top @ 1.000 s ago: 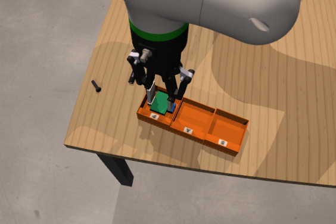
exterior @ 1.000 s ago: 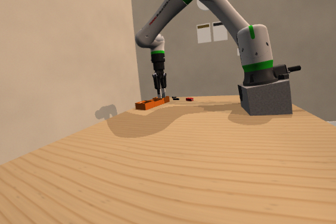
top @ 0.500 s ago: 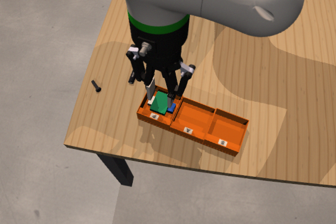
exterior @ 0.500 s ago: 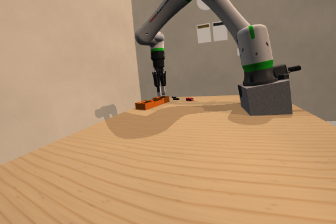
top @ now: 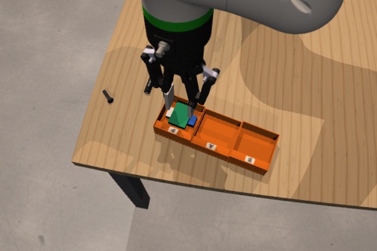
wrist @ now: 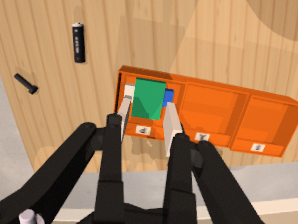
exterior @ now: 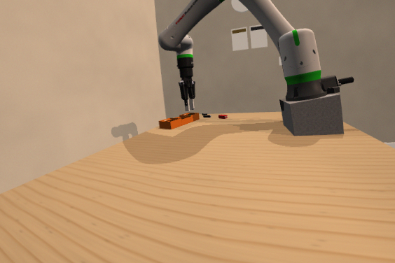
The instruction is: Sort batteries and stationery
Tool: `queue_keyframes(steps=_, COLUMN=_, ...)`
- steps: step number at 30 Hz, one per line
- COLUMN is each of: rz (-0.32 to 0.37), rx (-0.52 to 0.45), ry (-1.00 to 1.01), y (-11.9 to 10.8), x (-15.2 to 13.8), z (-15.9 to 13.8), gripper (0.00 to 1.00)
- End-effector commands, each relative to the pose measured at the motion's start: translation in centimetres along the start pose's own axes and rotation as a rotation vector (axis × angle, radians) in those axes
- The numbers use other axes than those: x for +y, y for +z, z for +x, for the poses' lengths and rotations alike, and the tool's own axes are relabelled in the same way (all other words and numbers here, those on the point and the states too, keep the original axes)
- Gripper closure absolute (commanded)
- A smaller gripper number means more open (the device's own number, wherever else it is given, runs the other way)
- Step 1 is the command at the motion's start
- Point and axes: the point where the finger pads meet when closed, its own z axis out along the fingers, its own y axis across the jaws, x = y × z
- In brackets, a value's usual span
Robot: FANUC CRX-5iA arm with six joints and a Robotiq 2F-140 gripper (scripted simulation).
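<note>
Three orange bins stand joined in a row. The P bin (top: 177,121) (wrist: 149,111) holds a green pad (top: 178,115) (wrist: 148,98), a blue item (top: 192,121) (wrist: 168,97) and a white item (top: 170,112) (wrist: 129,92). My gripper (top: 180,106) (wrist: 147,110) hangs just above this bin, fingers partly open with nothing between them; the green pad lies below them in the bin. The B bin (top: 255,148) (wrist: 262,124) at the other end is empty. A black battery (wrist: 78,42) lies on the table beyond the P bin, mostly hidden behind my fingers in the top view (top: 148,86).
The middle bin (top: 217,132) (wrist: 207,114) is empty. A black bolt (top: 107,96) (wrist: 26,83) lies near the table's left edge. In the exterior view, small dark things (exterior: 206,115) and a red thing (exterior: 223,116) lie past the bins (exterior: 179,120). The table edge runs close in front of the bins.
</note>
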Motion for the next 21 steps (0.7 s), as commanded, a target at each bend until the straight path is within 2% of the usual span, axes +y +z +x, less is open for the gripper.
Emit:
queue_keyframes(steps=1, rz=0.000, rx=0.000, ry=0.100, y=-0.2, x=-0.8, z=1.4, gripper=0.67)
queue_keyframes(steps=8, rz=0.000, rx=0.000, ry=0.309, y=-0.7, x=-3.6, z=6.5, gripper=0.67)
queue_keyframes(steps=12, rz=0.000, rx=0.000, ry=0.309, y=-1.1, x=-5.2, z=9.4, gripper=0.67)
queue_keyframes(steps=14, rz=0.000, rx=0.000, ry=0.309, y=-1.1, x=-5.2, z=9.4, gripper=0.67)
queue_keyframes(steps=21, rz=0.000, rx=0.000, ry=0.309, y=-1.6, x=-8.0, z=14.5, gripper=0.67)
